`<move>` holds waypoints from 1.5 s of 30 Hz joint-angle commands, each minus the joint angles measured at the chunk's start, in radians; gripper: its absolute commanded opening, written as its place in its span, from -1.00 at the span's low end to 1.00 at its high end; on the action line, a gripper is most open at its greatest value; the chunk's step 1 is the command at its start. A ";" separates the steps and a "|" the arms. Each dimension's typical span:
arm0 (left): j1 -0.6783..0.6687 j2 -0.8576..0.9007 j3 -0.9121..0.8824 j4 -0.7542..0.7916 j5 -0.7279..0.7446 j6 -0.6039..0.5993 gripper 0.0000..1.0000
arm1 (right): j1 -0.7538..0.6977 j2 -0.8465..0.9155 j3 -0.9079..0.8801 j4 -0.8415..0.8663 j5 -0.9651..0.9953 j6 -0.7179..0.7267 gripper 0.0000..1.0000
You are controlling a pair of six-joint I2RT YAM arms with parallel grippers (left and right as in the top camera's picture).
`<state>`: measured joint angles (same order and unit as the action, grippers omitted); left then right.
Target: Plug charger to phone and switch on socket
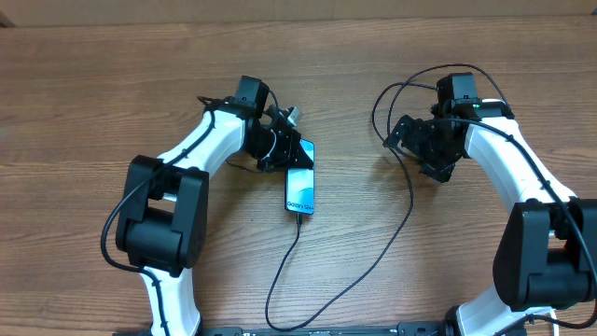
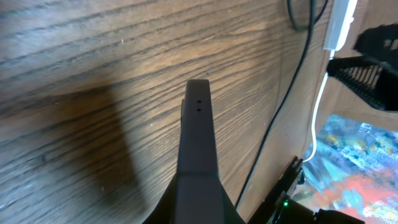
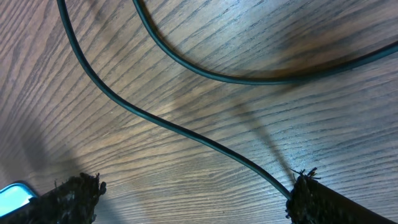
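The phone (image 1: 300,189) is held above mid-table with its cyan screen up. The charger's black cable (image 1: 373,266) has its tip in the phone's near short edge (image 1: 298,217). From there it loops toward the front and runs up to the right arm; its plug end is hidden. My left gripper (image 1: 283,149) is shut on the phone's far end. In the left wrist view the phone shows edge-on (image 2: 198,137) between the jaws (image 2: 198,214). My right gripper (image 1: 422,151) is open and empty, its tips (image 3: 199,199) astride the cable (image 3: 186,134). The socket does not show in the overhead view.
A white piece with a thin white cord (image 2: 341,25) shows at the upper right of the left wrist view; I cannot tell what it is. The charger cable (image 2: 280,124) runs past the phone there. The phone's cyan corner (image 3: 12,193) shows in the right wrist view.
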<state>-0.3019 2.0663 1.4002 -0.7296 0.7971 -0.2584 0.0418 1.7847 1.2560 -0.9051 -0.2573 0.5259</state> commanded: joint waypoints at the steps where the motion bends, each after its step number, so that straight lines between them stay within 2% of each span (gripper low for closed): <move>1: -0.019 0.007 0.014 0.003 -0.021 0.001 -0.91 | 0.002 -0.032 0.010 0.005 0.010 -0.004 0.99; 6: -0.035 0.007 0.014 0.034 -0.109 -0.049 -0.91 | 0.002 -0.032 0.009 0.005 0.010 -0.003 1.00; 14: -0.045 0.007 0.014 0.150 -0.121 -0.159 -0.91 | 0.003 -0.032 0.009 0.002 0.010 -0.004 0.99; 32: -0.047 0.011 0.014 0.163 -0.181 -0.195 -0.91 | 0.003 -0.032 0.008 -0.002 0.010 -0.003 0.99; 45: -0.052 0.100 0.014 0.166 -0.169 -0.217 -0.91 | 0.003 -0.032 0.008 -0.003 0.010 -0.003 0.99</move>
<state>-0.3412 2.1418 1.4006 -0.5720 0.6449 -0.4736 0.0418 1.7847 1.2560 -0.9096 -0.2573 0.5236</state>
